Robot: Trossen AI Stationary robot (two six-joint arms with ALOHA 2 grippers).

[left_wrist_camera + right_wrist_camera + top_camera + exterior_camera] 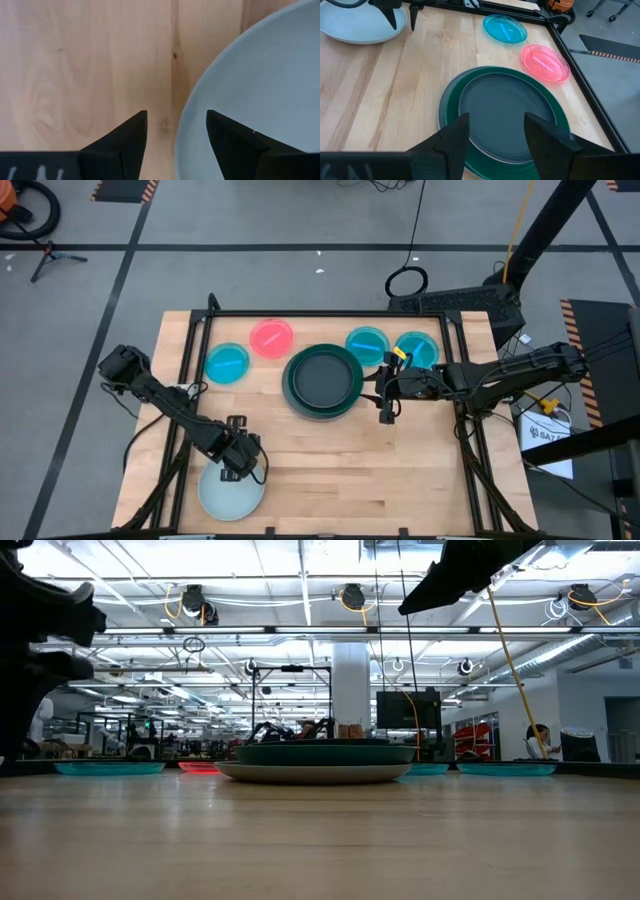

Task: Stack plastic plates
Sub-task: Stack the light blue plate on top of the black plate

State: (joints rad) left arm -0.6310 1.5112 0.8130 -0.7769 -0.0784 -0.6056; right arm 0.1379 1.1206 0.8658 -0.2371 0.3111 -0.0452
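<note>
Hovering at the bottom left of the high view, the left gripper (pixel 240 465) sits over the rim of the pale plate (pixel 228 494), which lies at the table's (pixel 330 470) near edge. Its wrist view shows the fingers (pixel 125 137) spread, straddling that plate's edge (pixel 260 100), one tip over wood and one over plastic, not yet pinching. Whether the tips touch the table is hard to judge from here.

At centre frame lies the stack (pixel 322 381): a dark plate on a green one, with what looks like a grey rim underneath. The right gripper (pixel 386 402) hangs just right of it, fingers spread and holding nothing; its wrist view looks across the stack (pixel 505 115).

Along the upper part of the table lie the small plates: a blue one (pixel 227 363) and the pink-red one (pixel 271 337) to the left, and two more blue ones (pixel 367 343) (pixel 416 350) to the right.

The step in hand appears to be picking up the pale plate. Next, the left fingers need to drop onto the rim, close, lift, then carry the plate to the stack.
</note>
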